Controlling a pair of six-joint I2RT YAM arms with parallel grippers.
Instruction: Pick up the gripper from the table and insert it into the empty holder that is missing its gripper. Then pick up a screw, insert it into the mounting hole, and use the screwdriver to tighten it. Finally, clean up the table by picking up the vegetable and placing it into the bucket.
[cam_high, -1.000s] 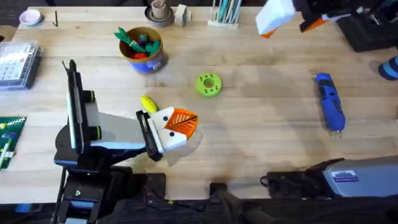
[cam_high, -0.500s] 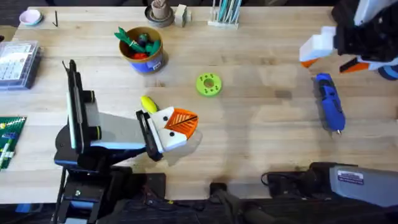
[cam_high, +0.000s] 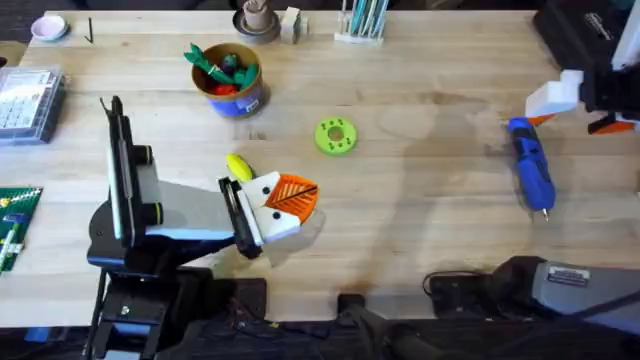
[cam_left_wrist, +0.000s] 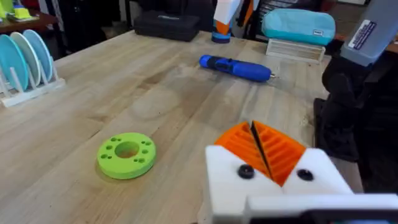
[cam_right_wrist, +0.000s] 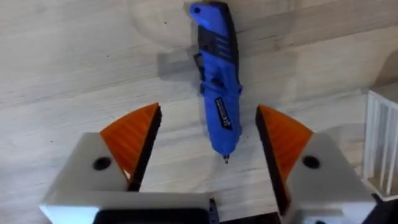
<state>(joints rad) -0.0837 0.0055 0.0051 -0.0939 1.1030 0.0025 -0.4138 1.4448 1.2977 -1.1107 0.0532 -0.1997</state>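
Observation:
The blue screwdriver (cam_high: 530, 165) lies on the table at the right, its bit toward the front edge. Just above it hovers my right gripper (cam_high: 585, 108), open, with the screwdriver (cam_right_wrist: 217, 93) below the gap between its orange pads (cam_right_wrist: 134, 134). My left gripper (cam_high: 288, 198) rests shut near the table's middle with nothing held. The yellow vegetable (cam_high: 238, 166) lies right beside its far side. At the back left stands the bucket (cam_high: 243, 98), holding red and green toy vegetables. The loose gripper piece and the screw are out of view.
A lime-green ring (cam_high: 335, 136) lies at mid-table, between the bucket and the screwdriver. A brown cup (cam_high: 256, 20), a small white block (cam_high: 291, 22) and a rack (cam_high: 360, 22) line the back edge. A parts box (cam_high: 28, 100) sits at the far left.
My right gripper has swung from the back edge to the right and come down over the screwdriver. The left arm and the things on the table have not moved.

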